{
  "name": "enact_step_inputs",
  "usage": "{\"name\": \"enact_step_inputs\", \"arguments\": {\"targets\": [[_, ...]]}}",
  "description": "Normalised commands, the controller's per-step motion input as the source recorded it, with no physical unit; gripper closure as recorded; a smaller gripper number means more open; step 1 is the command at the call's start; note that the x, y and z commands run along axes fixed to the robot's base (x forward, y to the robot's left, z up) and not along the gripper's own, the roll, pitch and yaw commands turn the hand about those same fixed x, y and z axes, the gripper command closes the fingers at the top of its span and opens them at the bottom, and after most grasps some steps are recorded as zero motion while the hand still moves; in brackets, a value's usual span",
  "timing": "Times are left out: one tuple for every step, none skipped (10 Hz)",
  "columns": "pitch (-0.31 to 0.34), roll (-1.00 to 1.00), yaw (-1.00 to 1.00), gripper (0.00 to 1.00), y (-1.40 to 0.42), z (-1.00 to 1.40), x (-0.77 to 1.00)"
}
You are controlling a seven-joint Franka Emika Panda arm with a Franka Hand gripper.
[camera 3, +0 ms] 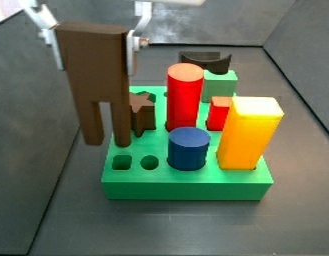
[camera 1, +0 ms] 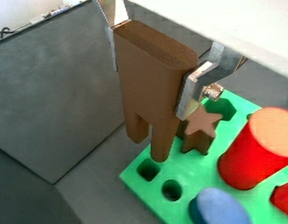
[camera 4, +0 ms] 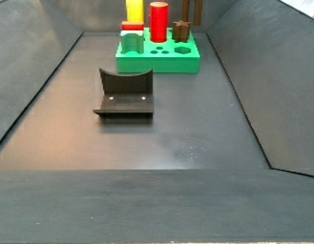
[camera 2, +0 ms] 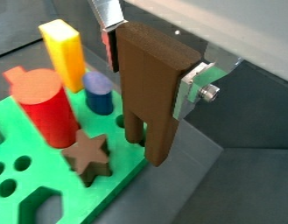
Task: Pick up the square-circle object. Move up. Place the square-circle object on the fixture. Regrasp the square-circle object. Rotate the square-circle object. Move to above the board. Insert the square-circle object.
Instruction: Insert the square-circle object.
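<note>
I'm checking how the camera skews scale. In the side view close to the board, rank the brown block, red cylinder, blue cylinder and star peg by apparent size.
1. Brown block, held in the gripper, though nearness inflates it.
2. Red cylinder.
3. Blue cylinder.
4. Star peg, partly hidden, so unsure.

Wrist views close (pincer (camera 1: 164, 52)), sides farther

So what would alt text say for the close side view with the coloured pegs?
The end effector holds the square-circle object upright, prongs down, over the green board. A red cylinder, blue cylinder and yellow block stand in the board.
</note>
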Motion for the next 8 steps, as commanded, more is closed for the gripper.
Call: {"name": "enact_step_inputs", "arguments": {"targets": [[0.0, 0.1, -0.12, 1.0, -0.21, -0.28, 0.5], [0.009, 0.09, -0.15, 1.0, -0.14, -0.17, 0.63], [0.13, 0.15, -0.15, 1.0, -0.11, 0.0, 0.78], [0.187, 0.18, -0.07, 1.0, -0.1, 0.0, 0.79], [0.169, 0.19, -0.06, 1.0, -0.09, 0.0, 0.83], [0.129, 0.22, -0.05, 1.0, -0.14, -0.09, 0.87], [0.086, 0.27, -0.05, 1.0, -0.19, -0.22, 0.85], [0.106, 0.37, -0.07, 1.0, -0.2, -0.28, 0.77]]}}
